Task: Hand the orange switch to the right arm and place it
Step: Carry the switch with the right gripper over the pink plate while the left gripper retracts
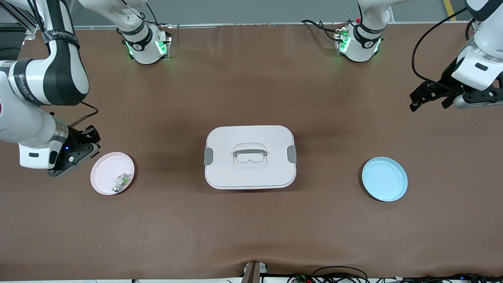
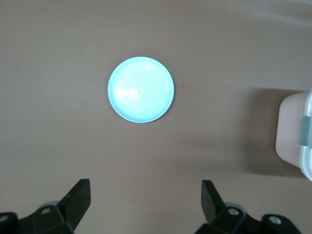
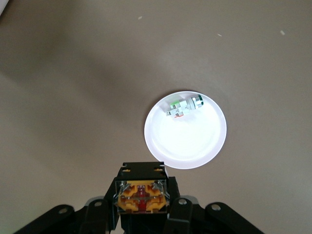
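Two arms, and only one of them is busy, so you're clearly past the handover: the right gripper (image 3: 141,202) is pinched tight on the orange switch (image 3: 141,196), and what's left is the placing. In the right wrist view the switch sits clamped between the fingers with its orange face toward the camera, hanging over bare desk (image 1: 251,236) just beside the pink plate (image 1: 106,175), not over it yet. That plate already has a small white-and-green part (image 1: 121,182) lying near the rim closest to the front camera, so I'd say your next move is to slide the gripper over the open middle of the plate, lower until the switch is about touching, and only then let go. Watch that you don't come down on the other part or drop from too high, since a piece this small will probably bounce or skid off. Pose-wise, the right arm (image 1: 43,82) comes down its end of the desk with the wrist bent low and the gripper angled toward the plate. The left gripper (image 1: 430,96) is spread wide and holds nothing, waiting up in the air over the desk at the left arm's end, with the blue plate (image 1: 384,179) bare beneath its camera. A lidded white box (image 1: 250,156) sits between the two plates, well apart from both.
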Controlling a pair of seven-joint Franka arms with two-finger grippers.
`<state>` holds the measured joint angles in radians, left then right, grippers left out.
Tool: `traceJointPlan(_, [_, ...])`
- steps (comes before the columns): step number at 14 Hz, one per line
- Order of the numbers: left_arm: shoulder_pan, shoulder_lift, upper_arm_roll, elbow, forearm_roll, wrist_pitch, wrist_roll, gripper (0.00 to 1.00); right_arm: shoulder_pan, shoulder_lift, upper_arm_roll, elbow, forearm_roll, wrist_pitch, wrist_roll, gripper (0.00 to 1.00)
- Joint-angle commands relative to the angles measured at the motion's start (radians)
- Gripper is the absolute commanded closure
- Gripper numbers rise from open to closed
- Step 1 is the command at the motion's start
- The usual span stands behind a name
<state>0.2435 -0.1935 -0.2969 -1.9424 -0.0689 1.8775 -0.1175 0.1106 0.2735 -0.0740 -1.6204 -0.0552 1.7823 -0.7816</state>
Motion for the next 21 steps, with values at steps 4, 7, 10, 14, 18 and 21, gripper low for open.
traceJointPlan(4, [-0.038,0.037,0.050,0.026,0.037,0.002,0.016,0.00,-0.054,0.038,0.013,-0.082,-0.017,0.172,-0.344,1.00])
traceJointPlan(7, [-0.036,0.042,0.050,0.040,0.037,0.002,0.018,0.00,-0.077,0.039,0.014,-0.133,-0.015,0.267,-0.477,1.00])
traceJointPlan(10, [-0.039,0.051,0.050,0.046,0.037,0.000,0.012,0.00,-0.095,0.039,0.014,-0.202,-0.014,0.363,-0.556,1.00])
traceJointPlan(14, [-0.041,0.052,0.048,0.046,0.037,-0.008,0.002,0.00,-0.121,0.038,0.014,-0.334,-0.011,0.550,-0.680,1.00])
traceJointPlan(18, [-0.053,0.057,0.050,0.046,0.037,-0.008,0.004,0.00,-0.134,0.065,0.014,-0.406,-0.011,0.673,-0.728,1.00])
traceJointPlan(21, [-0.082,0.057,0.058,0.046,0.035,-0.008,0.001,0.00,-0.152,0.102,0.016,-0.406,-0.009,0.706,-0.766,1.00])
